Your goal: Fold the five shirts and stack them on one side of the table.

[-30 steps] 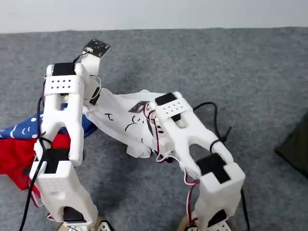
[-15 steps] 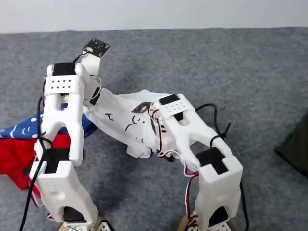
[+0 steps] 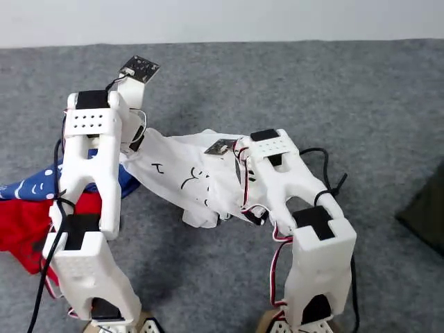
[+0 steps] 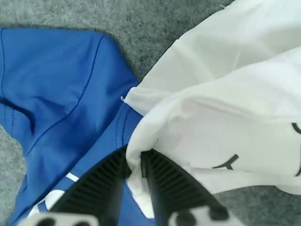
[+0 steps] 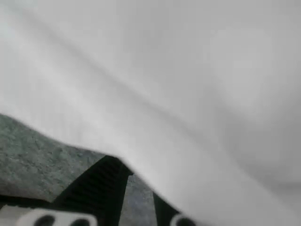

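White shirt (image 3: 177,173) lying crosswise (slightly diagonal), left claw (image 4: 134,159) pinching edge

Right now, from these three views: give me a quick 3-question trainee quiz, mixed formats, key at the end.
1. True or false: the left gripper is shut on an edge of the white shirt.
2. Which shirt does that gripped edge overlap? A. a yellow shirt B. the blue shirt C. a striped shirt
3. Fill in: in the high view, beside the blue shirt at the picture's left edge lies a ___.

Key: 1 true; 2 B; 3 red shirt.
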